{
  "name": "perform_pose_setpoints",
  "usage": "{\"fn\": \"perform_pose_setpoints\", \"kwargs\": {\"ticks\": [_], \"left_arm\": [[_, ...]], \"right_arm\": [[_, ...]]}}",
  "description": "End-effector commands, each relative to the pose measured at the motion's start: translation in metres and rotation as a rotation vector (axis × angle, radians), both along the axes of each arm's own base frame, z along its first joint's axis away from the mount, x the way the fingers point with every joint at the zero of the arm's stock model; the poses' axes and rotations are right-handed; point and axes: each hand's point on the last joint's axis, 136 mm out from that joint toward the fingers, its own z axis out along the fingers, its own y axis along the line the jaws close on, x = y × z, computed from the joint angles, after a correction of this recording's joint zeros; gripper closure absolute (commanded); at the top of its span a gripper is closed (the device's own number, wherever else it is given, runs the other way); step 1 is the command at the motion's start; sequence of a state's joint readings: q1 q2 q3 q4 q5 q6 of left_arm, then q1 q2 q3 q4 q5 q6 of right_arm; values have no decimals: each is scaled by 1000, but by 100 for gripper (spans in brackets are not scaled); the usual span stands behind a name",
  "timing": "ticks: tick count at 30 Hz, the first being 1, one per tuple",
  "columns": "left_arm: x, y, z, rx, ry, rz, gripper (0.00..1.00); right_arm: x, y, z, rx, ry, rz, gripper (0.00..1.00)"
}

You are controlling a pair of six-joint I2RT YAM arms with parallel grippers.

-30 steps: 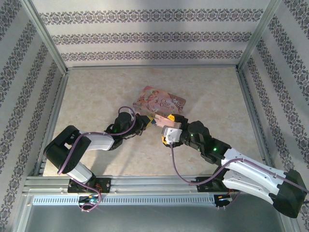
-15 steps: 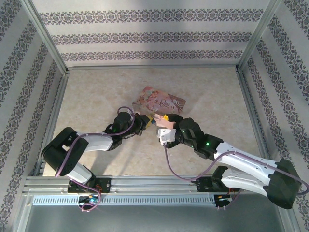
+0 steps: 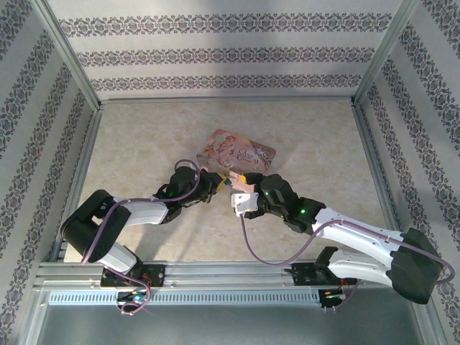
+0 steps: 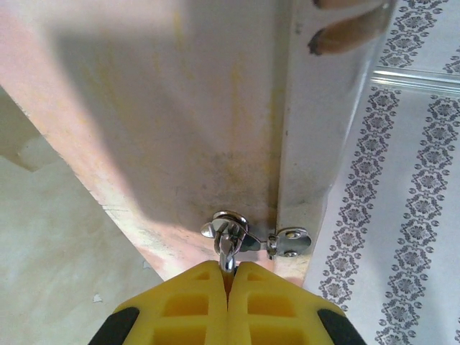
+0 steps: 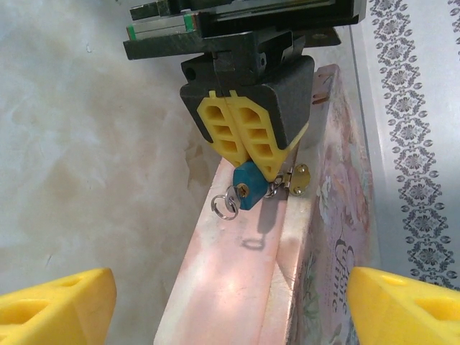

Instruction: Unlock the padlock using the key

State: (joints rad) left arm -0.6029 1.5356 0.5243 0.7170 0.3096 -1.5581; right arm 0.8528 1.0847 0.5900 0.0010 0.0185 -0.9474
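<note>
Pink box [image 3: 241, 152] lies flat mid-surface [image 3: 136, 144], lid down, contents not visible. Both arms crowd its near edge, so from above the two hands block the lock area.

Left hand [image 5: 244, 159]: yellow fingers pressed together, pinching the padlock [image 5: 249, 192] by its top. The blue body sticks out below the fingertips, keyhole end towards the right wrist camera. The padlock sits right at the box's edge, just beside the small metal hasp [image 5: 298, 178]. Can't tell whether the shackle passes through the hasp. A silvery ring [image 5: 223, 205] hangs touching the padlock body on the side away from the hasp.

Right hand [image 5: 230, 291]: fingers spread wide, near the padlock but apart from it, box edge running between them.

Wallpapered walls [image 3: 215, 57] all round, well apart from the box.
</note>
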Motion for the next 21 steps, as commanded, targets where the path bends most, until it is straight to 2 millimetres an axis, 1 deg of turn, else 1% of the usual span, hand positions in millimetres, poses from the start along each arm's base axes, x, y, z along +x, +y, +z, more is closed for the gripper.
{"fn": "perform_pose_setpoints", "kwargs": {"ticks": [1,5,9,12,15,18,21], "left_arm": [[3,-11,35,-67,-59,-10,96],[3,-10,35,-66,-50,-6,96],[4,-11,35,-77,-50,-7,96],[4,-12,36,-91,-52,-2,97],[3,-12,34,-97,-47,-2,97],[3,-13,34,-104,-47,-2,97],[4,-14,34,-114,-47,-2,97]], "right_arm": [[4,2,5,15,5,13,20],[7,3,4,42,33,13,24],[8,12,0,62,65,31,26],[10,18,-3,66,78,36,30],[14,22,-3,75,80,34,36],[16,27,-3,80,77,36,38],[21,28,-6,64,60,22,42]]}}
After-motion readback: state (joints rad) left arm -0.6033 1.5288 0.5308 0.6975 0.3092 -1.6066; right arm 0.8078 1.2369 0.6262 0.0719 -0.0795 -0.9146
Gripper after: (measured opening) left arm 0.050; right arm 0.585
